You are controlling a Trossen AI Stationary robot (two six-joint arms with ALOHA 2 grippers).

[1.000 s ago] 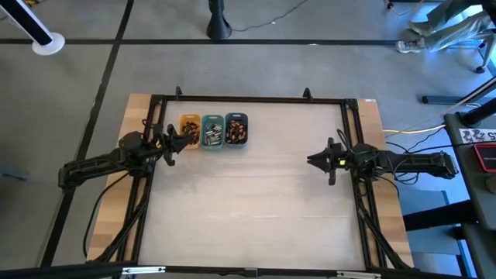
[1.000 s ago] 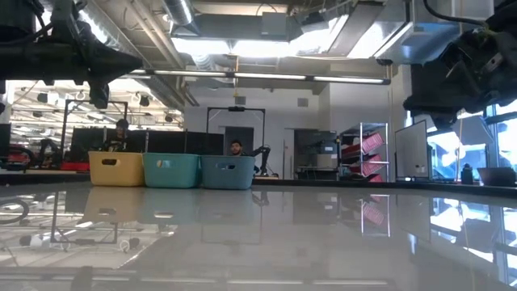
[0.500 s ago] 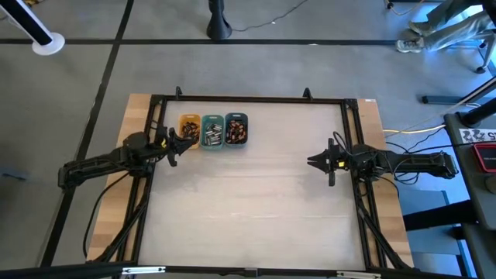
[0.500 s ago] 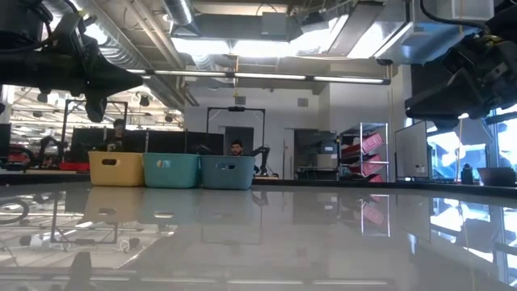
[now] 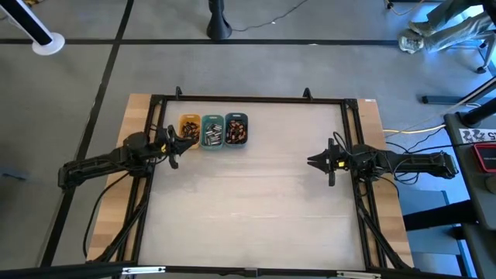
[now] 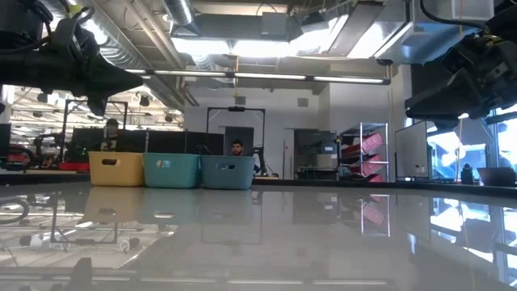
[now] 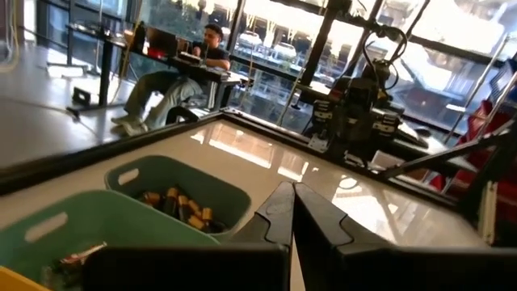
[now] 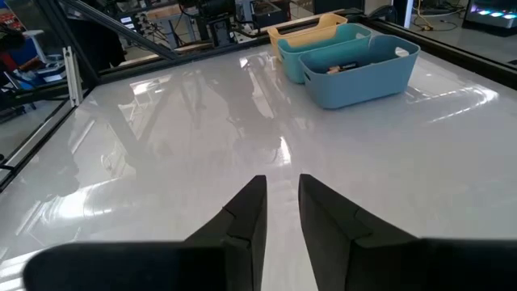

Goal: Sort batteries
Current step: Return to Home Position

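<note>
Item: small cylindrical batteries (image 5: 213, 136), dark, silvery and copper-toned. They lie in the oblong green plastic tray (image 6: 171, 171) and in the yellow tray (image 6: 115, 169) and grey-blue tray (image 6: 228, 172) touching either side of it. They appear grouped by kind, so I judge the sorting finished.

My left gripper (image 7: 289, 194): just beside the yellow plastic tray, fingers pressed together, empty.

My right gripper (image 8: 281, 190): well apart from that tray, fingers slightly parted, holding nothing.
</note>
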